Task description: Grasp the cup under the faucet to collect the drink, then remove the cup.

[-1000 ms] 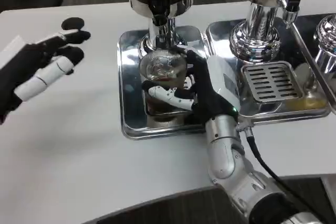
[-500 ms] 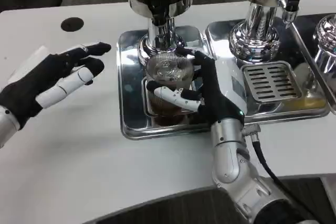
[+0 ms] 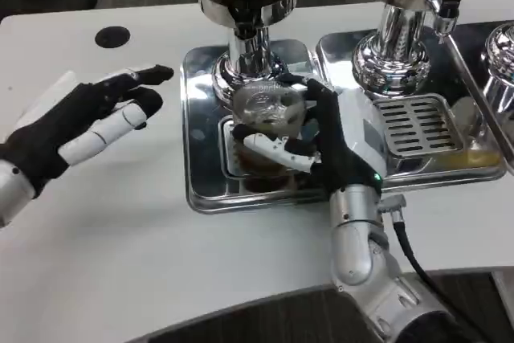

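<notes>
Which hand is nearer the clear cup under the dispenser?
Right. The right hand grips the cup on the steel tray; the left hand hovers open over the table, off the tray's left edge.

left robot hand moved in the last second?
Yes. The left robot hand has come forward and toward the steel tray; its fingertips now sit near the tray's left edge, past the black dot on the table. It holds nothing.

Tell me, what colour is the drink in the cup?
Dark brown, seen in the head view through the clear cup.
</notes>
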